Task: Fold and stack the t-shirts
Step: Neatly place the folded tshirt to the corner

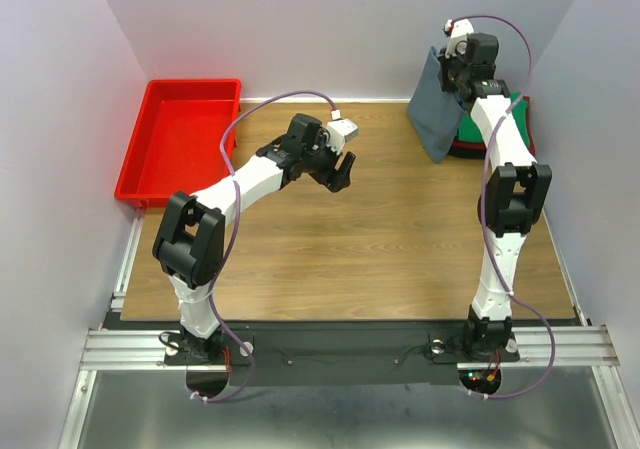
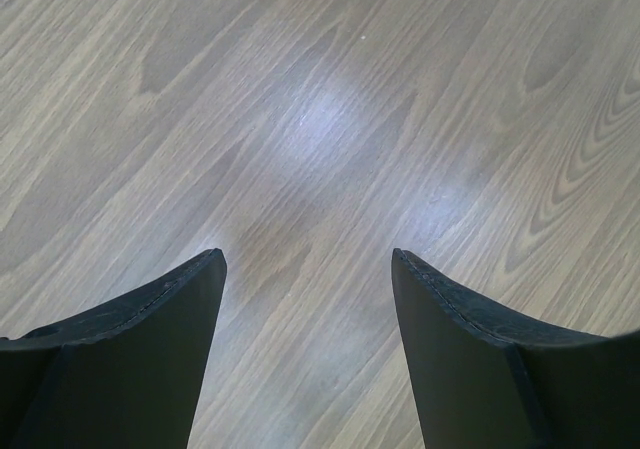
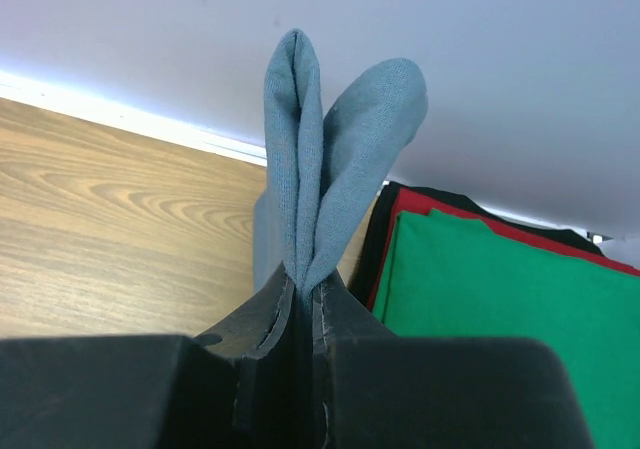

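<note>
My right gripper (image 1: 452, 61) is shut on the slate blue-grey t-shirt (image 1: 436, 109) and holds it lifted at the far right, the cloth hanging down to the table. In the right wrist view the shirt's folds (image 3: 320, 169) stick up from between my shut fingers (image 3: 305, 289). Beside it lies a stack of folded shirts: green (image 3: 510, 289) on top, red (image 3: 440, 212) and black (image 3: 375, 254) edges under it; the stack also shows in the top view (image 1: 520, 119). My left gripper (image 1: 340, 176) is open and empty over bare wood (image 2: 310, 169).
A red plastic tray (image 1: 185, 134) stands at the far left corner, empty. White walls close in the back and sides. The wooden table (image 1: 340, 249) lies between the arms.
</note>
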`<state>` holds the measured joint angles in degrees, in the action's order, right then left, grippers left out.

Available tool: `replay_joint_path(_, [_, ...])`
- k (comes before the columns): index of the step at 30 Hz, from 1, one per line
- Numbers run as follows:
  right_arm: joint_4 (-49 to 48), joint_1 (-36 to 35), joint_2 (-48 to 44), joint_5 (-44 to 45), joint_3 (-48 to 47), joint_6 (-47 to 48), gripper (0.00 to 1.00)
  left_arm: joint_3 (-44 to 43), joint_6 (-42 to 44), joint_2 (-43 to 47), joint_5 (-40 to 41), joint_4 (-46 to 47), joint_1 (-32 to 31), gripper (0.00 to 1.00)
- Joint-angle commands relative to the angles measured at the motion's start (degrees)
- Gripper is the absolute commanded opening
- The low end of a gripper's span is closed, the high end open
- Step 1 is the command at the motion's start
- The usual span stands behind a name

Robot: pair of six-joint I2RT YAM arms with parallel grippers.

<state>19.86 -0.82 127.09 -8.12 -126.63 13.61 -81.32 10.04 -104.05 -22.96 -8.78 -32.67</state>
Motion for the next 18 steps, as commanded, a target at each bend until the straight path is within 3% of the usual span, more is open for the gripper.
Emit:
replay_joint_path(1, [-1.58,-0.06,-3.34,0.91,-3.71,0.63,0.00,0.99,0.33,3.42,0.28,1.66,-0.12,0.79])
replay_joint_path(18, [0.18,-0.06,-5.00,1.88,-10.22,-2.27,0.01,1.16,1.73,3.24,-0.95,1.39,-0.12,0.79])
